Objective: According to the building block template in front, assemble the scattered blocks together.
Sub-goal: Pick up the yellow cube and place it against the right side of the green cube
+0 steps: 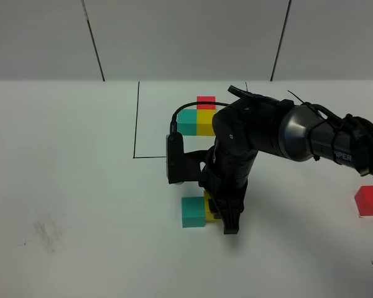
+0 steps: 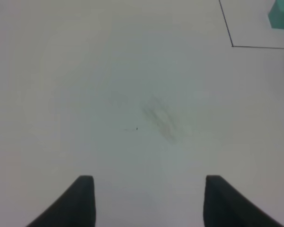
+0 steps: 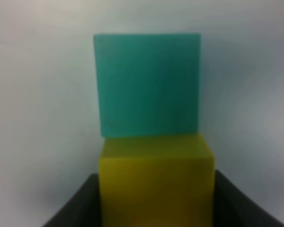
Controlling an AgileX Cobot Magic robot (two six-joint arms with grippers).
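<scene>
The building block template is a teal, a yellow and a red cube joined in an L, lying inside a thin black frame line at the back. My right gripper reaches across the middle and is shut on the loose yellow cube. In the right wrist view that yellow cube sits between the dark fingers and touches the loose teal cube. The teal cube rests on the table. A loose red cube lies far right. My left gripper is open over bare table.
The white table has a faint grey smudge, which the left wrist view also shows as a smudge. At one corner of that view are the frame line's corner and the template's teal cube.
</scene>
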